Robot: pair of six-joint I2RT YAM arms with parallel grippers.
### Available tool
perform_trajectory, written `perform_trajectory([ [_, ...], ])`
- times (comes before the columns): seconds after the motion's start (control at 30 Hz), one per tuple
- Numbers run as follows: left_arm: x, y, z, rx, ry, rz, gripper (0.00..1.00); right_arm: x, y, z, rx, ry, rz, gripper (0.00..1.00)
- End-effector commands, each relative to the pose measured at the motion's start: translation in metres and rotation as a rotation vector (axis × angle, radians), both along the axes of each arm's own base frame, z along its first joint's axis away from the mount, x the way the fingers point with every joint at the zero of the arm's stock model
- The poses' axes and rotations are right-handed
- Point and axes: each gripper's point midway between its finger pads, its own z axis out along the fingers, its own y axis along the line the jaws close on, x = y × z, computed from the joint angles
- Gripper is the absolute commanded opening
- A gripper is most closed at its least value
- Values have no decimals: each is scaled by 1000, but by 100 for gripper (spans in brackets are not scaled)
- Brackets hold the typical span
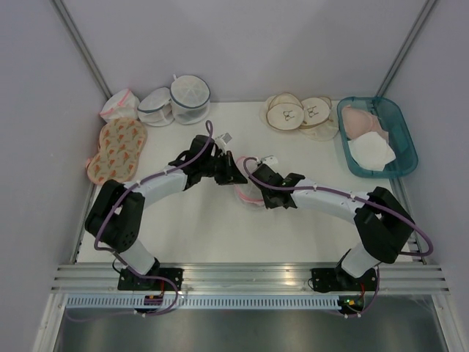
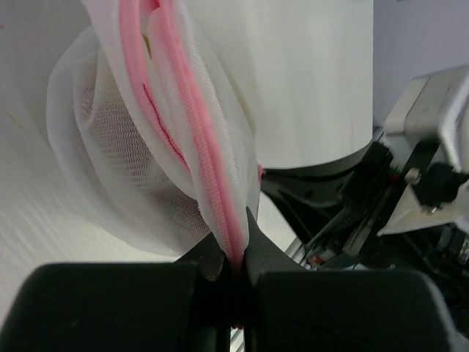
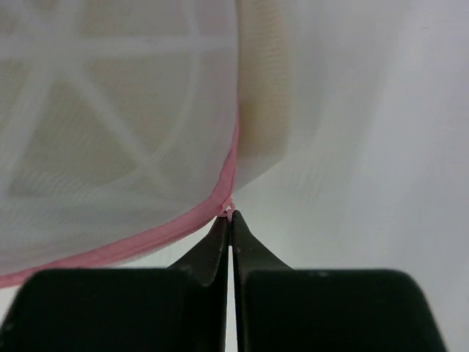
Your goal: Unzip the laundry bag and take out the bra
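**A:** Where does the laundry bag [image 1: 244, 196] sit?

**B:** In the middle of the top view, on the table [image 1: 190, 227]. The left gripper [image 2: 233, 253] is at its upper left and the right gripper [image 3: 231, 220] at its right. Both are pinched onto its rim.

**A:** And the upper left of the frame?

**B:** A pouch [image 1: 119, 105] is nearest the corner, with a mesh bag [image 1: 155, 107] just right of it. A second mesh bag [image 1: 190, 94] touches that one's right side. A flat bra [image 1: 116, 149] lies below the pouch, by the table's left edge.

**A:** Upper right?

**B:** A tray [image 1: 370, 100] with stacked bras [image 1: 370, 147] in it. Just left of the tray is an overlapping cluster of round cream pieces [image 1: 300, 115].
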Motion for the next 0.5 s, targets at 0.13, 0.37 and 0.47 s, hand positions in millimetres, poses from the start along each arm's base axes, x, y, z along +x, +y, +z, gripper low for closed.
perform_trajectory([
  [0.13, 22, 11, -9, 71, -79, -171, 9, 39, -62, 46, -174, -234, -286, 0],
  [0.37, 56, 66, -14, 297, -95, 233, 73, 28, -47, 37, -75, -174, -221, 1],
  [0.47, 47, 98, 5, 328, -119, 418, 86, 15, -20, 26, 38, -86, -115, 1],
])
